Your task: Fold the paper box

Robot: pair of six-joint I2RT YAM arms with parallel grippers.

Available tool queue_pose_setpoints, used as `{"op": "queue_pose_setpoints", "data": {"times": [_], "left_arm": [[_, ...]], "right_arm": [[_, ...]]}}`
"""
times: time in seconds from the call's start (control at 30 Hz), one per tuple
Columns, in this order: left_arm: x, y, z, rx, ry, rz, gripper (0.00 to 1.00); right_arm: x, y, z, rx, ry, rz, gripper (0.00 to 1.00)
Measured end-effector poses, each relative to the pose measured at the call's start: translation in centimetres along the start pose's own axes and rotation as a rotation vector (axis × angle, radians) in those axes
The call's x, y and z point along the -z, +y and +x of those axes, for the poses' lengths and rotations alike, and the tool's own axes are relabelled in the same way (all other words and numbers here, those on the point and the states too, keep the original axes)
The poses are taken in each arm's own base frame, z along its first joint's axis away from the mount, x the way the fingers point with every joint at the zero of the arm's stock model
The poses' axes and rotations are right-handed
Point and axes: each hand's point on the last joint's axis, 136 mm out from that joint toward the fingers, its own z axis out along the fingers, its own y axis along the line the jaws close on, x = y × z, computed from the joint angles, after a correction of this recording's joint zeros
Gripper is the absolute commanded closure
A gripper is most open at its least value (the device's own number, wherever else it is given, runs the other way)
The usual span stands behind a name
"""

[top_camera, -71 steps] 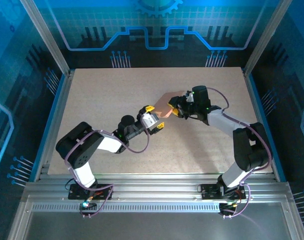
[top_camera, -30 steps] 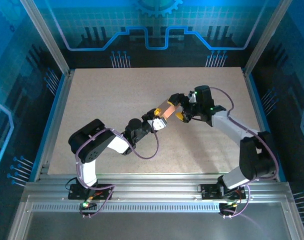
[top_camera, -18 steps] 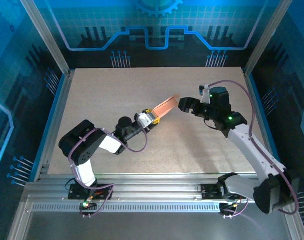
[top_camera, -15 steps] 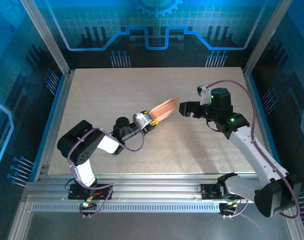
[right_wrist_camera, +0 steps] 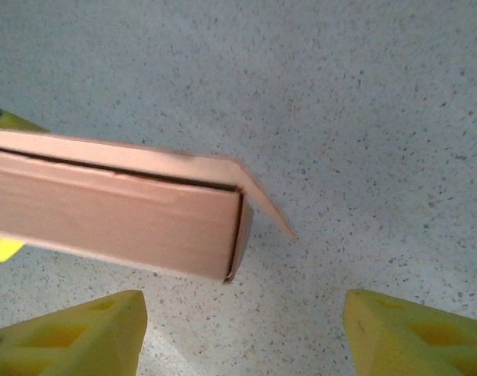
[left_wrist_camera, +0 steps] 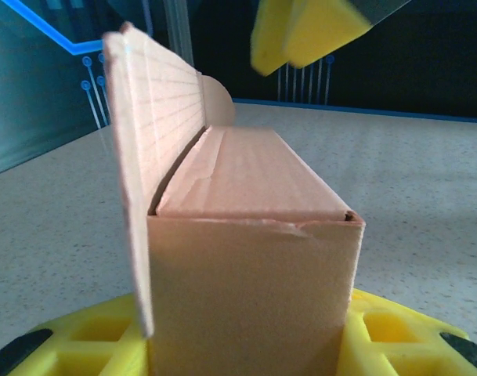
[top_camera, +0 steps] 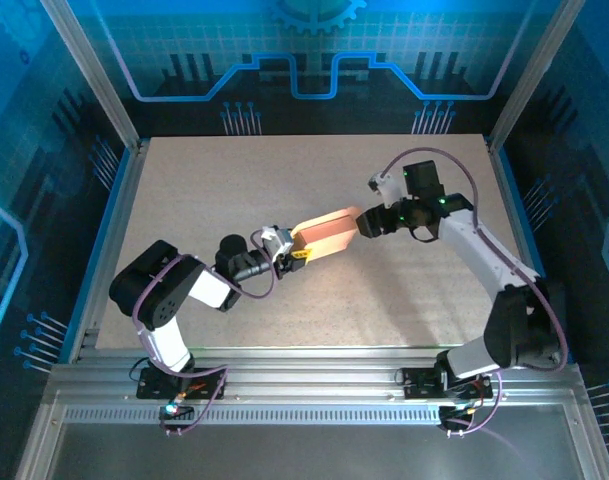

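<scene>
— So why is the left gripper (top_camera: 296,250) clamping the box (top_camera: 329,232) by its near end?
— Probably it's offering the far end, holding the box over the middle of the table (top_camera: 234,180) — the right gripper (top_camera: 367,225) is hovering there, fingers (right_wrist_camera: 74,329) spread, touching nothing.
— Anything sitting inside?
— Can't tell — the walls are hiding the inside, and one long flap (left_wrist_camera: 156,117) is standing open.

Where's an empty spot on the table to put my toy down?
The far strip of the table, beyond the box, is bare. So is the near patch between the arms. The middle is crowded: left gripper holds the box, right gripper open at its end.
</scene>
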Motion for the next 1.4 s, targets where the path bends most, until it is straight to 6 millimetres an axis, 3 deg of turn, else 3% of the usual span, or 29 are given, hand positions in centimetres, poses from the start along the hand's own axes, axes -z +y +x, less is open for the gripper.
{"op": "queue_pose_setpoints", "data": {"times": [0.27,0.5,0.67,1.0,1.4], "left_arm": [[1.0,-1.1,1.0,0.024,0.017,0.050,0.72],[1.2,-1.1,1.0,0.025,0.015,0.062,0.72],[1.2,-1.3,0.9,0.026,0.014,0.076,0.72],[1.2,-1.4,0.9,0.042,0.013,0.080,0.72],[0.3,-2.5,1.4,0.082,0.033,0.075,0.72]], "right_arm": [[-2.0,0.1,0.7,0.026,0.087,-0.051,0.50],[-2.2,1.2,0.8,0.048,0.111,-0.110,0.52],[-2.7,1.2,1.2,0.041,0.141,-0.123,0.59],[-3.5,1.4,0.9,0.037,0.174,-0.150,0.94],[-3.6,0.9,1.9,-0.059,0.250,-0.023,1.00]]}}
